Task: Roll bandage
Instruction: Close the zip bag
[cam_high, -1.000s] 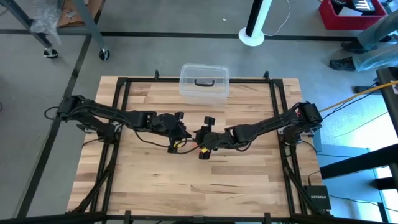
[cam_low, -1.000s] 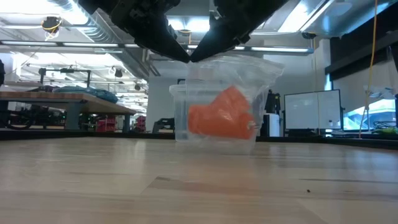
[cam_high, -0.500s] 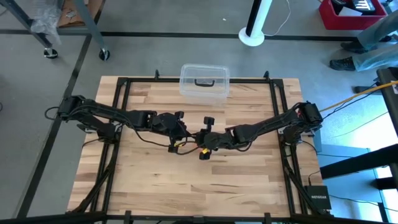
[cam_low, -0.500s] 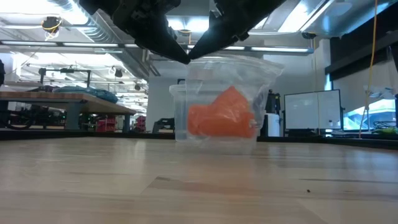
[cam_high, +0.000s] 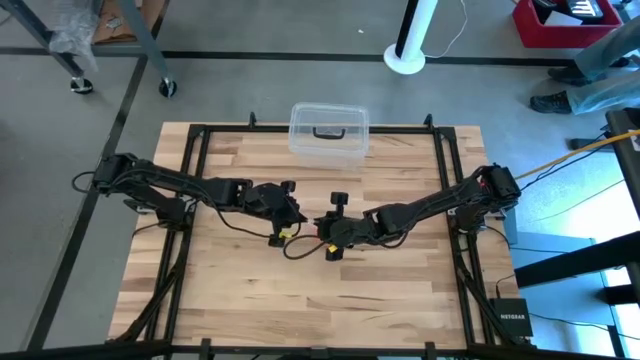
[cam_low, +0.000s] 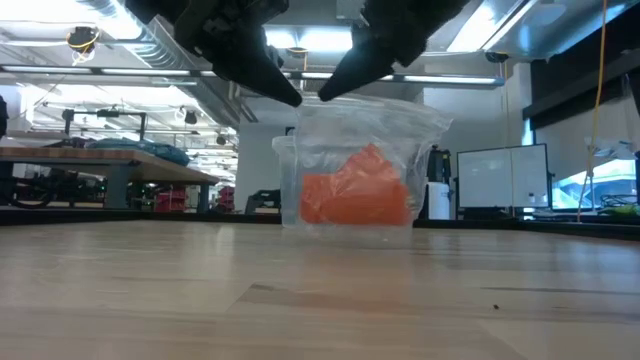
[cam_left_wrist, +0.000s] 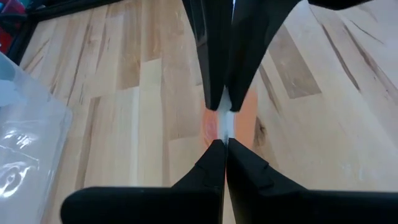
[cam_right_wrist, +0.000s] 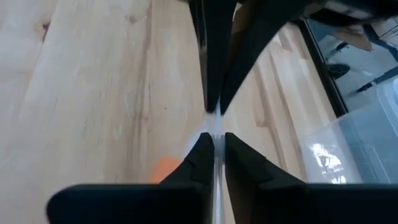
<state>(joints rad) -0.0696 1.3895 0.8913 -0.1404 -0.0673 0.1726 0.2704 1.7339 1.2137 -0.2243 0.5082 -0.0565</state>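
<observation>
The orange bandage lies bunched inside a clear plastic bag. The bag hangs down to the table's middle, below both grippers. My left gripper and my right gripper face each other tip to tip, and each is shut on the bag's top edge. In the high view they meet at mid-table, left and right. In the left wrist view the orange bandage shows under the fingers. My left gripper pinches the bag's thin clear top edge between its two fingers. It comes slanting down from the table's left. The bag hangs below it, its bottom on the table. My right gripper pinches the same clear top edge between its two fingers, just beside the left gripper's hold. It comes slanting down from the table's right. The bag hangs below, with the bandage low inside it.
A clear plastic box with a dark handle stands at the table's far edge, behind the bag in the low view. Bare wood lies in front of and beside the grippers.
My right gripper has drawn a little toward the table's right and near edge, so a small gap has opened between the two grippers' tips. The bag's top has spread wider between them. The bandage inside has sunk lower and flattened.
</observation>
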